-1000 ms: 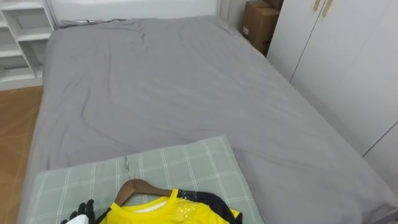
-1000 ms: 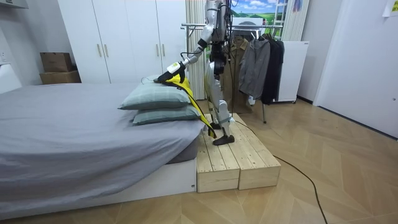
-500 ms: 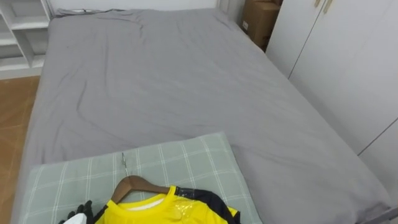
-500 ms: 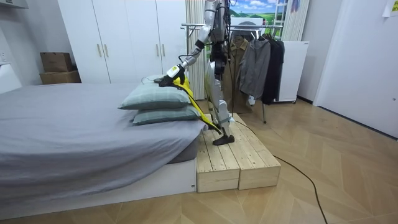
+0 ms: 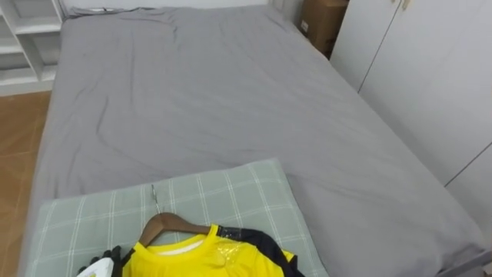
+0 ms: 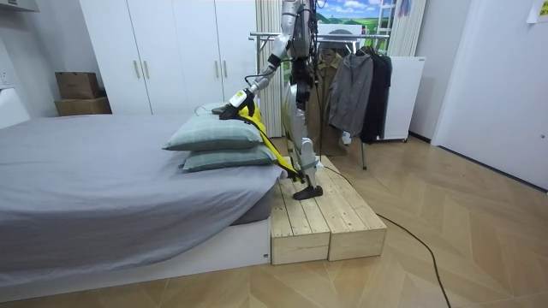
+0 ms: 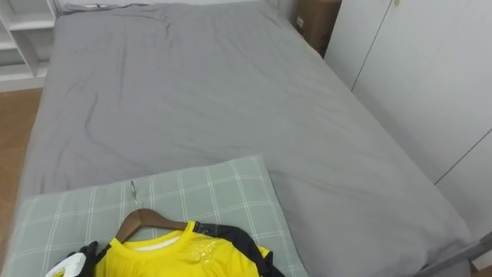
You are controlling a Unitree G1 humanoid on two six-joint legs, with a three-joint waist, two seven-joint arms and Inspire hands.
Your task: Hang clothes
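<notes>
Left hand (image 5: 106, 258) sits at the shoulder of the yellow shirt with dark trim (image 5: 204, 260) on its brown wooden hanger (image 5: 165, 225), and we can't tell if it's gripping. Shirt's lying on the green checked pillow (image 5: 231, 196) on the grey bed (image 5: 231, 100).

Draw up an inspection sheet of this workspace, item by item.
surface: grey bed, sheet creased; green checked pillow at the near end, stacked on a second pillow.
job's things: yellow shirt on a wooden hanger, lying on the top pillow; clothes rack with hanging garments behind the robot.
clutter: cardboard box by the wardrobe, past the bed's far right corner.
hands: left hand at the shirt's shoulder.
cables: nothing seen besides the robot's own.
surroundings: white wardrobe, white shelves, wooden floor; the robot stands on a wooden platform.
</notes>
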